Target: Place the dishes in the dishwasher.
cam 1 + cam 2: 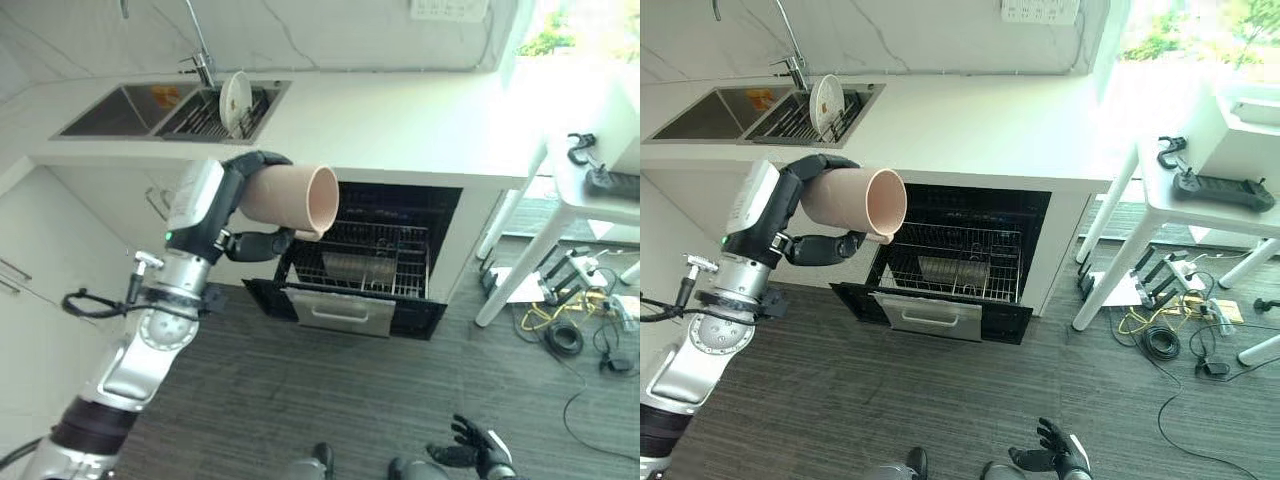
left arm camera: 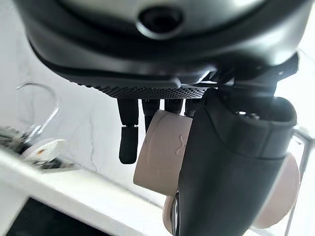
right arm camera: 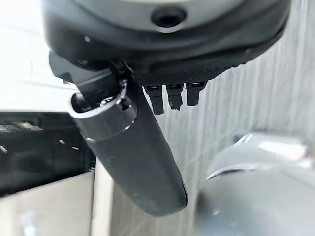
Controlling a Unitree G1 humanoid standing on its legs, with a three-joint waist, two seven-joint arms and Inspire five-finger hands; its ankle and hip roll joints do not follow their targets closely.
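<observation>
- Left hand [image 1: 243,196]: raised at 10 o'clock of the scene, fingers over and thumb under a beige cup [image 1: 291,196], clasping it.
- Cup: held on its side in the air, open mouth toward 3 o'clock, above and in front of the open dishwasher [image 1: 372,258].
- Dishwasher rack [image 1: 362,262]: wire, pulled partway out; contents hard to make out.
- White plate [image 1: 235,101]: upright in the sink rack [image 1: 215,112] at 11 o'clock.
- Right hand [image 1: 1055,458]: low at 5 o'clock, fingers loosely spread, holding nothing.
</observation>
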